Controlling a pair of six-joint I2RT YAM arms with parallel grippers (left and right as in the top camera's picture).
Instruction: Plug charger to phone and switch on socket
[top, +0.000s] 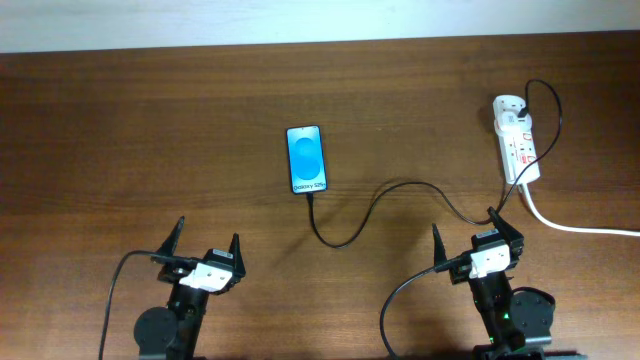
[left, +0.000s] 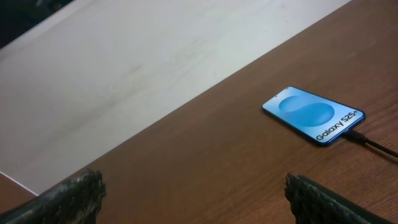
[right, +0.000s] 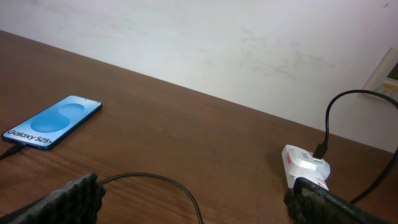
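Both grippers hung well above the near edge of the brown table (top: 120, 150), and neither held anything. The left gripper (top: 208, 235) had its jaws spread wide, and so did the right gripper (top: 465, 228).

The phone (top: 307, 159) lay flat, screen up and lit blue, ahead of the left gripper and off to its right. It was well apart from both sets of fingers, and its lettered end faced back toward the arms. The charger (top: 400, 184) met that near end of the phone. From there it looped back into the space between the two grippers, swung forward again, and ran close by the right gripper's outer finger. From overhead it was hard to say whether it touched that finger.

Past the finger the charger climbed in an arc to a black plug (right: 320, 151) at the far end of the socket (top: 516, 140). The socket lay ahead of the right gripper and to its right. A thick white cord (top: 580, 228) left the socket's near end and ran off to the right.
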